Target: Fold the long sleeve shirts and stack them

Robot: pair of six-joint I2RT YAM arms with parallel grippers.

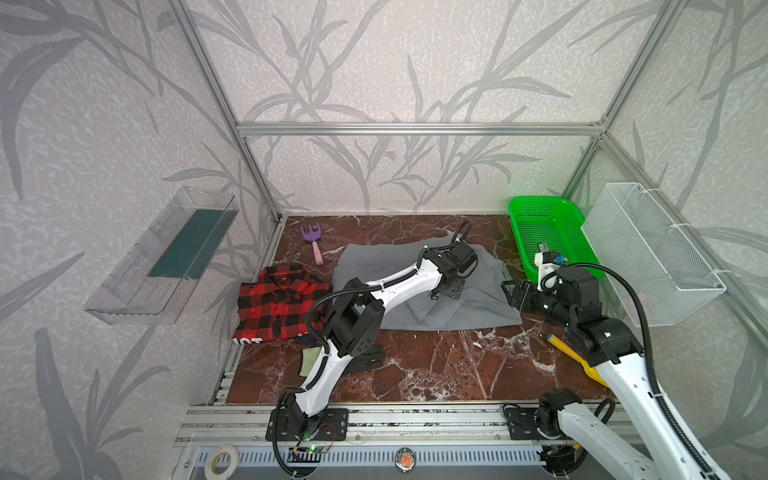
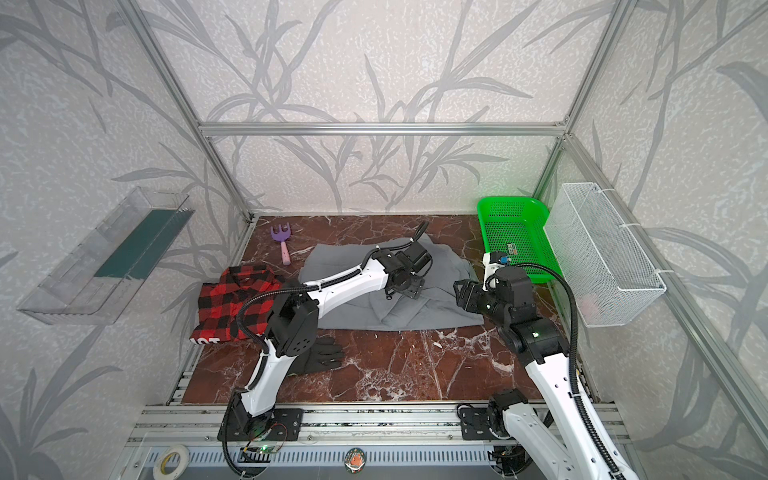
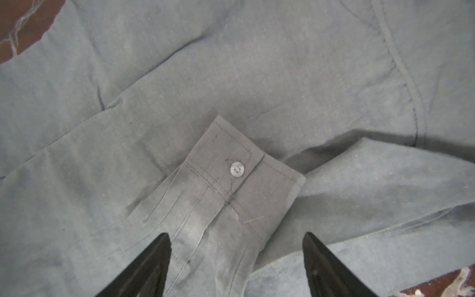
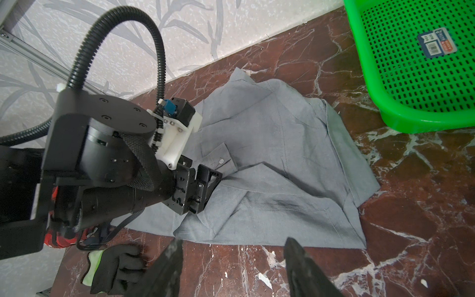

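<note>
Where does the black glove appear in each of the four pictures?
In a top view: glove at table's front left, beside the left arm.
In a top view: same spot.
Left wrist: not in it.
Right wrist: on the table, by the grey shirt's edge.
Shared landmark: grey shirt, in all four.

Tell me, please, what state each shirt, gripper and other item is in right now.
grey shirt, spread on the table, partly folded, buttoned cuff lying across its body.
plaid shirt, looks folded, beside the grey one, not stacked.
left gripper, open over the cuff, gripping nothing.
right gripper, open, empty, near the grey shirt's edge.
glove, lying flat on the table.
green basket, upright, only a label visible inside.
</note>
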